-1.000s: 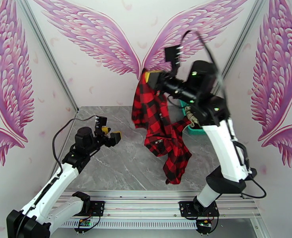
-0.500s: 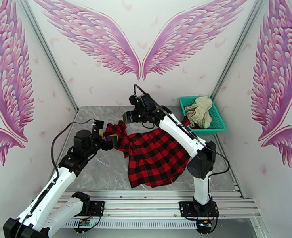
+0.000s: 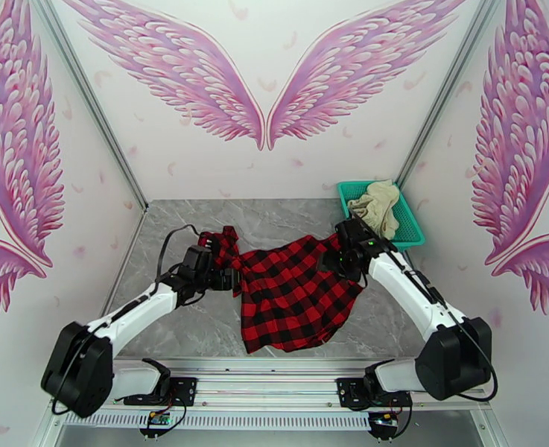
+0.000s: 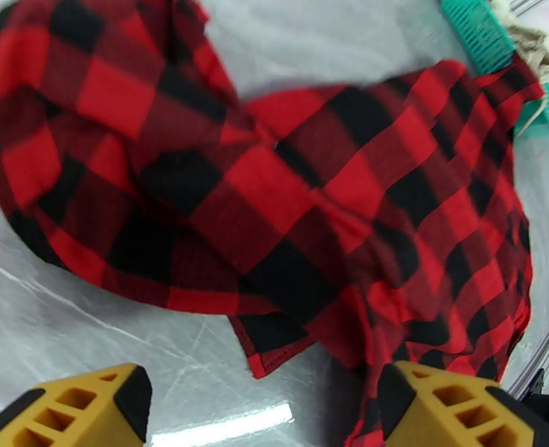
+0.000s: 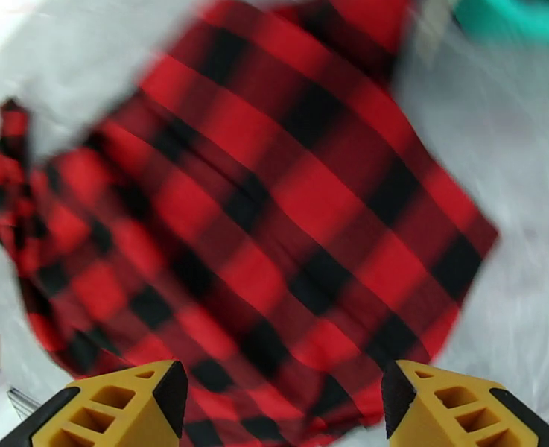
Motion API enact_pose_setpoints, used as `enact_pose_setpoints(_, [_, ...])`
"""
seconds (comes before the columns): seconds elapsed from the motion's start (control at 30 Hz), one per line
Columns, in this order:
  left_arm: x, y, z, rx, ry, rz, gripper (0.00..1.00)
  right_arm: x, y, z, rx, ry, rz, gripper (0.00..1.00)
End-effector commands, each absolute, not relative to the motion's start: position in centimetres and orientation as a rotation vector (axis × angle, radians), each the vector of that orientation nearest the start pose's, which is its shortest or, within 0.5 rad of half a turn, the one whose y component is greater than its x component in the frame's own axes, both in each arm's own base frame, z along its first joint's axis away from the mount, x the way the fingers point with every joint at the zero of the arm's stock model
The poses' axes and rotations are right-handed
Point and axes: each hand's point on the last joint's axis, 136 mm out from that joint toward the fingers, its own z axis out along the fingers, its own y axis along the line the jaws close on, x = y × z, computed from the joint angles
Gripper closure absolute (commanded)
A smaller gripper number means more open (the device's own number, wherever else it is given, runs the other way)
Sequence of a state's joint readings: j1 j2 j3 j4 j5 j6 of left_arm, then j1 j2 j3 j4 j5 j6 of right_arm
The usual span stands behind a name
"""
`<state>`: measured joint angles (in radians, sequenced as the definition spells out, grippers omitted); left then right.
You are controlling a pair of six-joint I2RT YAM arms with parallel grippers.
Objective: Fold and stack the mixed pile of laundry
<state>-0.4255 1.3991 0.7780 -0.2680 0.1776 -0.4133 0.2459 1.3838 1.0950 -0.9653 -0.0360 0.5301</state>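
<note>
The red-and-black check shirt [image 3: 293, 296] lies spread on the grey table, with a bunched sleeve [image 3: 222, 243] at its far left. My left gripper [image 3: 228, 278] sits low beside that sleeve, open. In the left wrist view its yellow fingers [image 4: 73, 407] stand wide apart with the shirt [image 4: 274, 195] just ahead and nothing between them. My right gripper [image 3: 334, 261] hovers over the shirt's upper right edge. Its jaws are open and empty above the cloth [image 5: 274, 217] in the blurred right wrist view. The cream garment [image 3: 377, 204] lies crumpled in the basket.
A teal mesh basket [image 3: 410, 231] stands in the far right corner against the wall, also seen as a teal basket [image 4: 490, 39] at the top right of the left wrist view. Bare grey table [image 3: 177, 322] lies left of and in front of the shirt.
The right gripper held the shirt high in the air, swung it down onto the table and let go, then drew back to the right. The left gripper moved in toward the bunched sleeve.
</note>
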Motion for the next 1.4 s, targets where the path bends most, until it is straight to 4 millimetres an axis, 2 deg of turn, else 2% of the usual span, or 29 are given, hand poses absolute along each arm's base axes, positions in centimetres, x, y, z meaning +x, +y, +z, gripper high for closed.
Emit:
enact_pose_setpoints(0.0, [34.9,-21.2,10.2,0.067,2.462,-0.776,0.13,25.5,6.9,9.2,0.534,2.926,0.166,0.23])
enact_pose_setpoints(0.13, [37.4,-23.1,7.3,-0.001,2.518,-0.850,0.21,25.5,7.8,5.2,0.627,2.936,0.229,0.24])
enact_pose_setpoints(0.23, [39.0,-23.4,5.6,-0.060,2.522,-0.869,0.48,27.5,9.4,3.6,0.600,2.919,0.251,0.32])
enact_pose_setpoints(0.3, [40.1,-23.2,6.1,-0.099,2.456,-0.900,0.73,29.6,11.0,2.9,0.545,2.908,0.266,0.43])
enact_pose_setpoints(0.4, [41.3,-21.3,8.7,-0.162,2.310,-0.885,0.97,32.5,14.1,2.2,0.449,2.904,0.292,0.68])
enact_pose_setpoints(0.43, [41.5,-20.3,9.7,-0.188,2.268,-0.865,1.00,33.4,15.1,2.1,0.412,2.896,0.292,0.75])
enact_pose_setpoints(0.5, [41.4,-17.5,11.4,-0.247,2.196,-0.822,1.00,35.7,17.6,2.3,0.328,2.874,0.313,0.85])
enact_pose_setpoints(0.57, [40.9,-14.9,13.0,-0.286,2.153,-0.776,1.00,37.8,20.5,2.9,0.242,2.861,0.361,0.91])
enact_pose_setpoints(0.7, [38.1,-9.6,15.3,-0.332,2.122,-0.651,1.00,40.7,26.3,3.7,0.059,2.857,0.407,0.98])
enact_pose_setpoints(0.8, [35.5,-6.9,16.1,-0.347,2.136,-0.562,1.00,42.8,30.6,5.0,-0.043,2.827,0.470,1.00])
enact_pose_setpoints(0.83, [34.8,-6.4,16.1,-0.338,2.145,-0.532,1.00,43.4,31.6,5.4,-0.066,2.818,0.468,1.00])
enact_pose_setpoints(0.97, [31.9,-5.4,14.9,-0.339,2.225,-0.469,1.00,45.5,32.8,6.1,-0.090,2.797,0.436,1.00])
enact_pose_setpoints(1.07, [30.5,-4.5,14.3,-0.403,2.227,-0.432,1.00,46.1,34.7,6.3,-0.162,2.788,0.498,1.00])
enact_pose_setpoints(1.13, [29.9,-3.8,14.3,-0.433,2.216,-0.403,1.00,46.1,36.1,6.3,-0.205,2.796,0.521,1.00])
enact_pose_setpoints(1.27, [29.7,-4.2,15.0,-0.400,2.241,-0.406,1.00,46.4,36.7,6.4,-0.212,2.790,0.504,1.00])
enact_pose_setpoints(1.37, [29.1,-3.0,14.1,-0.432,2.298,-0.320,1.00,46.0,39.6,6.9,-0.310,2.754,0.596,1.00])
